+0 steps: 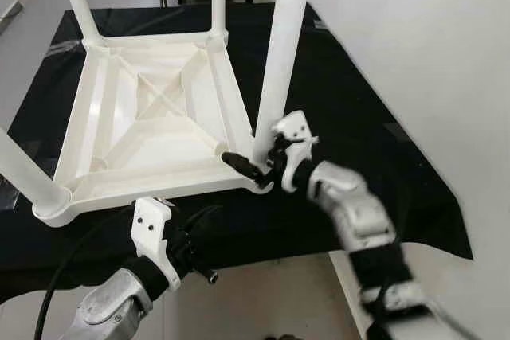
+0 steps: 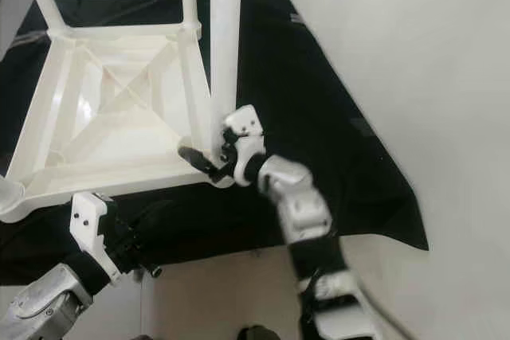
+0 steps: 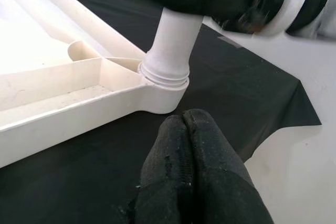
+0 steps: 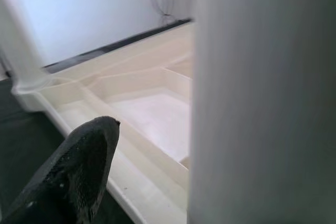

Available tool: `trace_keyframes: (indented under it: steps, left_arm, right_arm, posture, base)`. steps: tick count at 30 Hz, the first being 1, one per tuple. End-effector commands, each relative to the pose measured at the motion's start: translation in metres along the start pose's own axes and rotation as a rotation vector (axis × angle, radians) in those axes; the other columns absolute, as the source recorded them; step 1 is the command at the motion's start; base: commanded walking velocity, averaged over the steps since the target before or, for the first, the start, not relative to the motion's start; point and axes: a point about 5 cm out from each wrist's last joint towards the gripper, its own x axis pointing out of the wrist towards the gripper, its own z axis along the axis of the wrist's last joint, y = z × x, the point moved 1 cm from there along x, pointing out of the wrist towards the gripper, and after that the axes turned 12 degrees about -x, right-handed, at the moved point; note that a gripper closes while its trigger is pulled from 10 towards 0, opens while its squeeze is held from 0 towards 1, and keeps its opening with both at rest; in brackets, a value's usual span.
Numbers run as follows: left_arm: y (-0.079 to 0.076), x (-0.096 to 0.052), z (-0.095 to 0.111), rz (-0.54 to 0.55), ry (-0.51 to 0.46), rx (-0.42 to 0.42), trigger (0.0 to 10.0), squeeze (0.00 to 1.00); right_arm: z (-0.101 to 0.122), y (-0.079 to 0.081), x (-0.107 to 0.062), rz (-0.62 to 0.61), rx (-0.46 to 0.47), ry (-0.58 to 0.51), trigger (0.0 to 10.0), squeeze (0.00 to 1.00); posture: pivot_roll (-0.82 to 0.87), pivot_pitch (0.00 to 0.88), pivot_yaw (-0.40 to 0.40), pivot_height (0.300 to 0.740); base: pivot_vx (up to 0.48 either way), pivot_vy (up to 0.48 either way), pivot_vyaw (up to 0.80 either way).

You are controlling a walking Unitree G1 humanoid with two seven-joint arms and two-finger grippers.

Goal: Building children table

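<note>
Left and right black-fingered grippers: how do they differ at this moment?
The right gripper is up at the near-right white plastic table leg, fingers around its base. The left gripper sits lower, fingers shut on nothing, below the upturned white tabletop. Both have black fingers.

Upturned table (image 1: 151, 117) on cloth (image 1: 351, 117), R gripper (image 1: 256, 166) at near-right leg (image 1: 280, 61), L gripper (image 1: 195, 256) in front

The upturned table (image 1: 151, 117) and its legs (image 1: 280, 53) are plain cream-white; the cloth (image 1: 351, 117) beneath is solid black.
</note>
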Motion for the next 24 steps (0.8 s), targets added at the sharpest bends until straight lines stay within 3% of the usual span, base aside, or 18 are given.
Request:
trace_keyframes:
  steps: [1,6,7,8,9,18,23,24]
  left_arm:
    - [0.001,0.000,-0.006,0.008,0.018,-0.004,10.0,0.00]
    - [0.001,-0.001,-0.006,0.008,0.018,-0.005,10.0,0.00]
    - [0.001,-0.001,-0.006,0.008,0.019,-0.006,10.0,0.00]
    - [0.001,-0.001,-0.007,0.008,0.019,-0.007,10.0,0.00]
    - [0.000,-0.001,-0.007,0.008,0.019,-0.007,10.0,0.00]
    - [0.000,-0.001,-0.007,0.007,0.020,-0.008,10.0,0.00]
    - [-0.001,-0.002,-0.007,0.006,0.018,-0.009,10.0,0.00]
    - [-0.001,-0.003,-0.006,0.006,0.017,-0.008,10.0,0.00]
  right_arm:
    - [-0.006,0.000,-0.004,0.184,-0.006,-0.001,10.0,0.00]
    - [-0.008,-0.005,-0.008,0.289,0.015,0.018,10.0,0.00]
    - [-0.009,-0.007,-0.008,0.305,0.035,0.023,9.6,0.00]
    - [-0.010,-0.008,-0.008,0.318,0.051,0.025,2.1,0.00]
    - [-0.011,-0.008,-0.009,0.333,0.068,0.020,0.0,0.00]
    - [-0.013,-0.013,-0.015,0.297,0.079,-0.005,0.0,0.00]
    - [-0.017,-0.017,-0.025,0.183,0.028,0.012,0.0,0.00]
    - [-0.020,-0.013,-0.027,0.098,0.025,0.029,0.0,0.00]
  posture:
    - [0.11,0.091,-0.088,0.740]
    - [0.11,0.090,-0.091,0.740]
    - [0.11,0.089,-0.092,0.740]
    - [0.12,0.089,-0.091,0.740]
    - [0.12,0.089,-0.090,0.740]
    - [0.11,0.093,-0.086,0.740]
    - [0.10,0.104,-0.084,0.740]
    - [0.09,0.112,-0.085,0.740]
  base:
    - [0.000,0.000,0.00]
    - [0.000,0.000,0.00]
    - [0.000,0.000,0.00]
    - [0.000,0.000,0.00]
    - [0.000,0.000,0.00]
    - [0.000,0.000,0.00]
    - [0.000,0.000,0.00]
    - [0.000,0.000,0.00]
